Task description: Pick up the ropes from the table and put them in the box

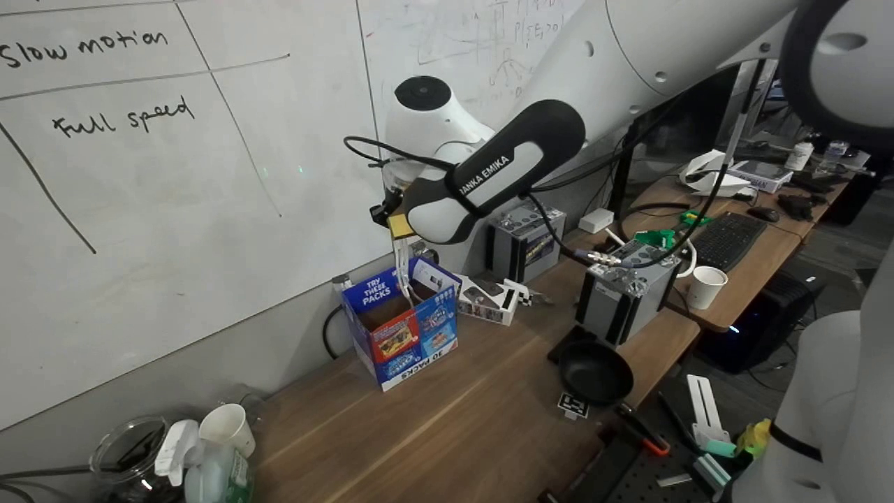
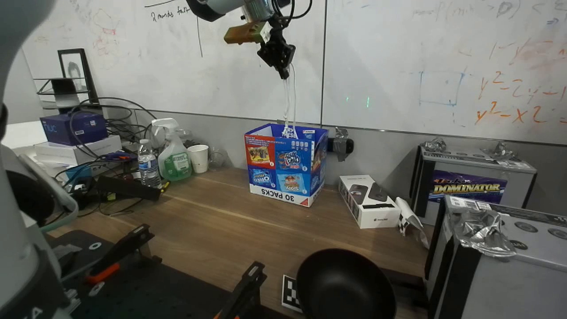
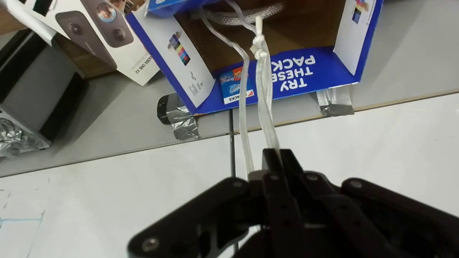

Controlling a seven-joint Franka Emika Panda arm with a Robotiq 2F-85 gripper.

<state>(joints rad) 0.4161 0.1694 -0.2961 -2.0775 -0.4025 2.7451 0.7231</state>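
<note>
A blue box [image 2: 279, 164] stood on a wooden surface [image 2: 212, 221], its top open. Above the box, the end effector [image 3: 279, 153] was pressed together, pinching a white rope [image 3: 264, 100]. Strands dangled to a knotted end at the box's opening, and a braided length of rope [image 3: 225, 19] showed inside the box. A white carton [image 2: 376, 217] lay beside the box; a black pan [image 2: 345, 283] sat well apart from it; a whiteboard [image 2: 376, 53] rose behind it.
</note>
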